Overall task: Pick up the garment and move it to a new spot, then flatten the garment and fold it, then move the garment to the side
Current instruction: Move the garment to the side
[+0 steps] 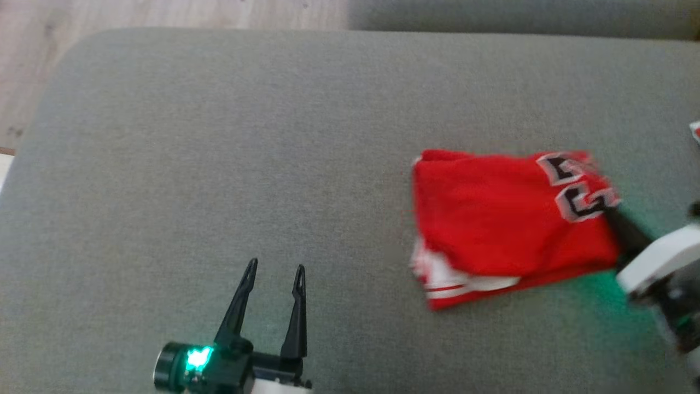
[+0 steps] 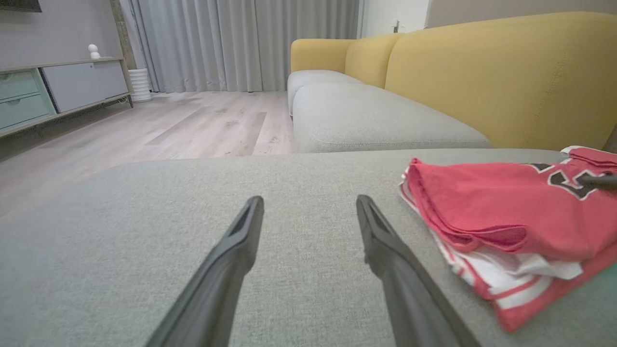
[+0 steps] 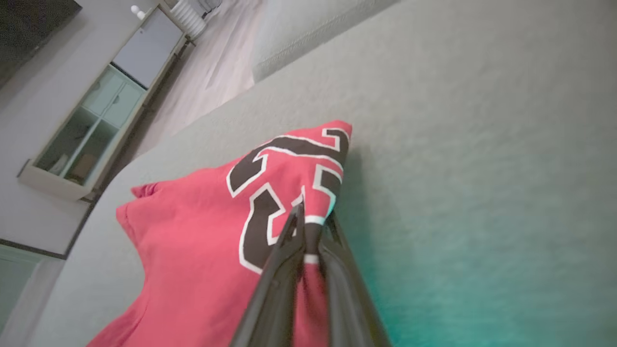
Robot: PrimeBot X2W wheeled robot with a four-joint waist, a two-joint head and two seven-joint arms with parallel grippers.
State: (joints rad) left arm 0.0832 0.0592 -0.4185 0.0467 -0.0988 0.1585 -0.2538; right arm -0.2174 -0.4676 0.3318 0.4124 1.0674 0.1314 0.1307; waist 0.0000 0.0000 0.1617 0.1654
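The garment (image 1: 503, 219) is a folded red jersey with black-and-white numbers and white-striped trim, lying at the right of the grey cushion (image 1: 273, 137). My right gripper (image 1: 608, 210) comes in from the right edge and is shut on the garment's right edge by the numbers. In the right wrist view the fingers (image 3: 289, 241) pinch a fold of the red cloth (image 3: 193, 241), which rises slightly toward them. My left gripper (image 1: 273, 271) stands open over bare cushion at the lower left, well apart from the garment (image 2: 506, 217).
A yellow sofa back (image 2: 482, 72) and another grey seat cushion (image 2: 376, 120) lie beyond. Wood floor (image 2: 168, 120) and a low cabinet (image 2: 48, 91) sit past the cushion's far left edge. A small red-and-white scrap (image 1: 695, 131) shows at the right edge.
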